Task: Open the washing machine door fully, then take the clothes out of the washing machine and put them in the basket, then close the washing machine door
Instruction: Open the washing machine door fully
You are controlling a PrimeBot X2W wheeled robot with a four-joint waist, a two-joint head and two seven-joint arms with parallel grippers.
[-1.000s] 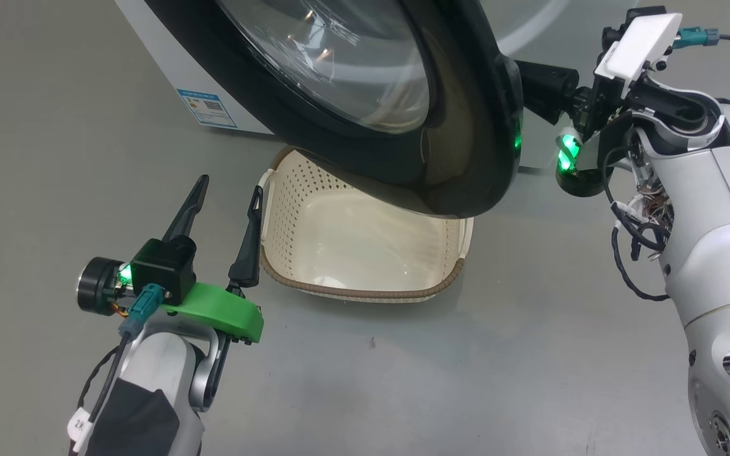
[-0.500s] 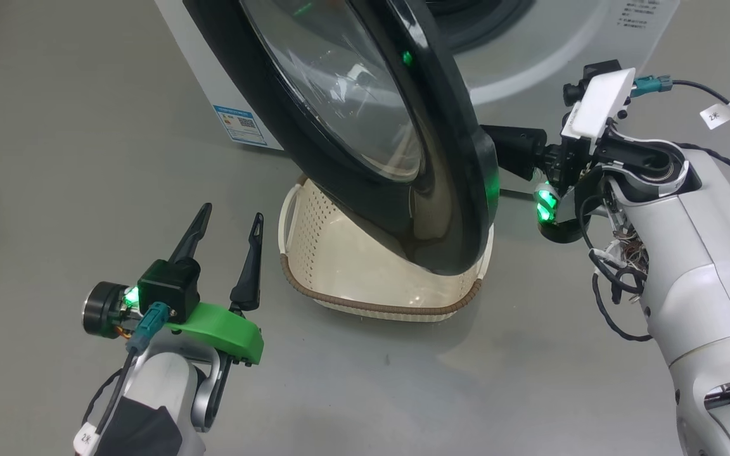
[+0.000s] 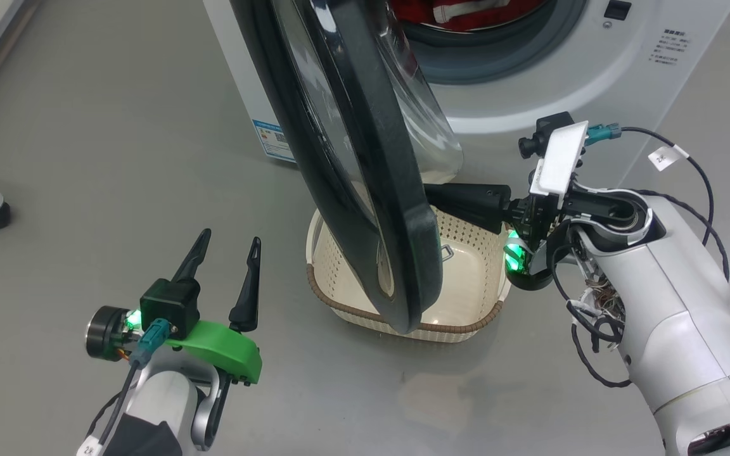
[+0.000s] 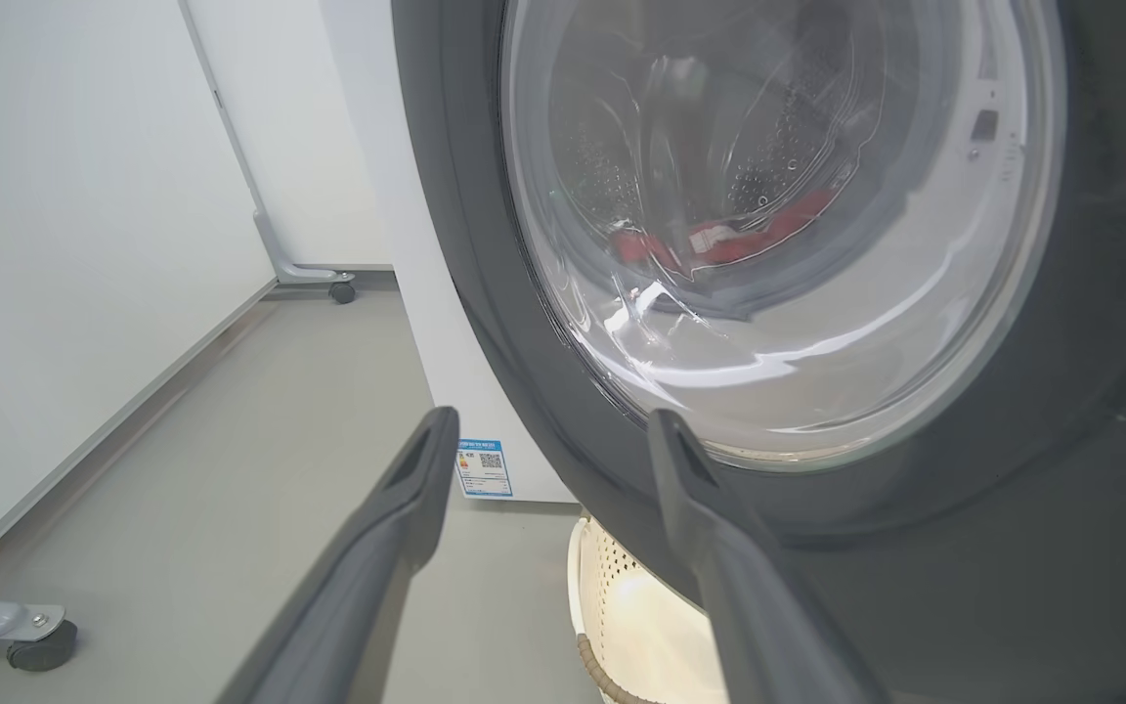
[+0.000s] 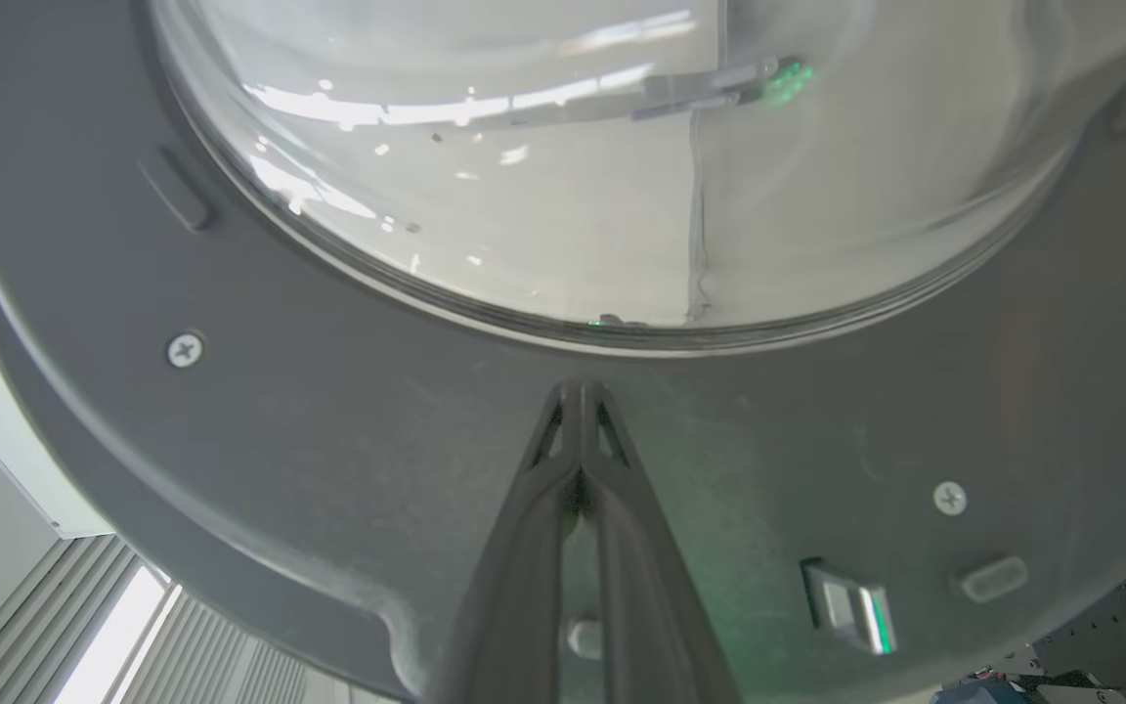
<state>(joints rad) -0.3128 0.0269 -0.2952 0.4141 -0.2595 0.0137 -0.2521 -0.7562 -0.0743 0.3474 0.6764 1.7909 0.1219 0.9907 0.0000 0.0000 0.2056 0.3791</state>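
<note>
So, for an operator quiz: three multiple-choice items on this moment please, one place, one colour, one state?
1. The basket stands: A) on a shelf B) on the floor under the open door C) on a table.
2. The clothes are: A) blue B) red C) yellow.
3. The right claw is: A) wide open B) gripping cloth C) shut.
Answers: 1 B, its rim shows below the door's edge; 2 B, red fabric with white trim; 3 C, its tips meet at the door's inner ring.

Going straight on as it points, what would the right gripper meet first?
The washing machine door: the shut right gripper points at the dark ring on its inner face, just below the glass, perhaps touching it.
</note>
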